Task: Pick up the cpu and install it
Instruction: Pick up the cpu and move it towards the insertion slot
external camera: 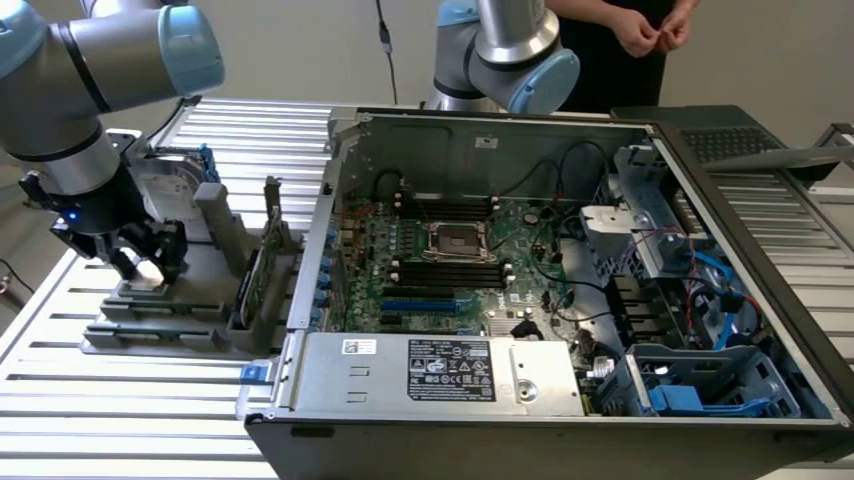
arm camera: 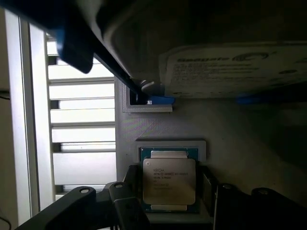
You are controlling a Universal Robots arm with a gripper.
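Gripper (external camera: 142, 262): is hanging low over the grey holder (external camera: 154, 325) at the exterior view's left, with its jaws standing wide apart and clamping nothing. In the wrist view one dark finger (arm camera: 125, 205) is flanking the chip on each side.
Cpu (arm camera: 169, 181): is lying flat, silver face up, in a shallow recess of the holder, between the fingers. I cannot tell whether they are touching its edges.
Grip risk: jaws closing off-centre or too high on that thin edge are likely tipping the chip or popping it out of the recess. The recess rim is also leaving the fingertips little room, so they may be landing on the holder instead.
Hard drive (arm camera: 230, 67): is standing upright just beside the recess in its blue bracket (arm camera: 159, 100). A lift drifting that way is risking a knock.
Case wall (external camera: 327, 200): is rising between the holder and the motherboard, so a low carry is risking a clipped edge.
Socket (external camera: 454, 240): is sitting mid-board, well apart from the cpu. A chip held crooked is likely going down misaligned and damaging contacts.
Person's hands (external camera: 654, 30): are hovering behind the case, and reaching in is risking a collision.
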